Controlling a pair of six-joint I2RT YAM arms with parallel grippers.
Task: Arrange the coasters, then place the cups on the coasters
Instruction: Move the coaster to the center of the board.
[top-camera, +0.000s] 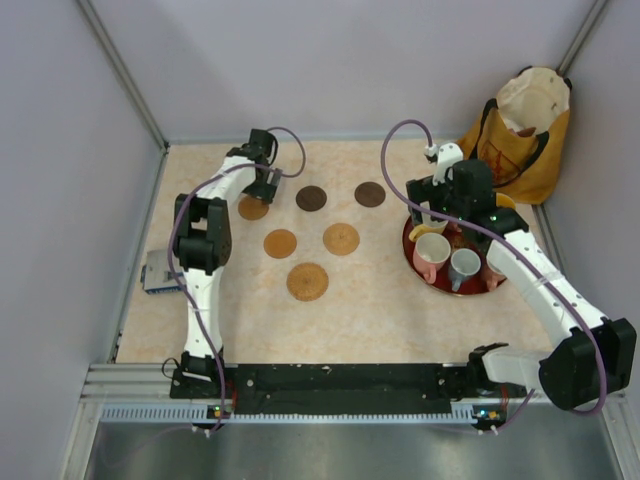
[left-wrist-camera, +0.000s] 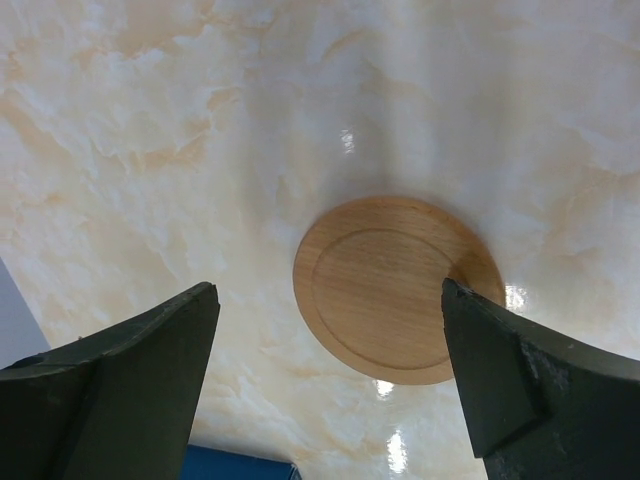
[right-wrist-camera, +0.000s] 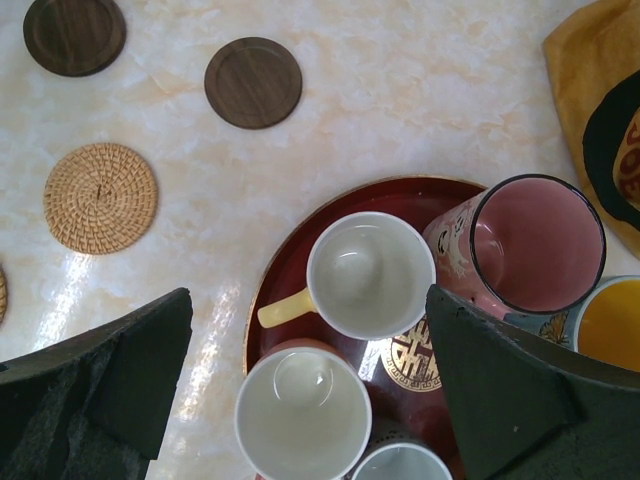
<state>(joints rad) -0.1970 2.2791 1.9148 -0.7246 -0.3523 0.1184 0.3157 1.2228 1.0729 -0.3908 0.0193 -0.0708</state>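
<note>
1. the left gripper hung over the far left part of the table, its fingers wide apart with nothing between them.
2. right below it, a plain wooden coaster lay flat on the table. in the wrist view the right finger covered the coaster's edge, and it was not possible to tell whether they touched.
3. five more coasters lay flat and apart from one another. two dark coasters sat in the far row to the right of the wooden one, two tan coasters in the middle row, and a last tan coaster nearest the arms.
4. the right gripper hung over the red tray with its fingers spread wide, holding nothing.
5. the cups in view stood upright, well apart from the coasters.
6. the pale yellow cup stood on the tray right under the right gripper, its handle pointing left in the wrist view.
7. a tall pink cup stood just beside it, and a second pink cup stood on the tray nearer the camera.
8. a cup with a yellow inside showed at the right edge of that view.
9. a yellow-orange bag stood in the far right corner behind the tray.
</note>
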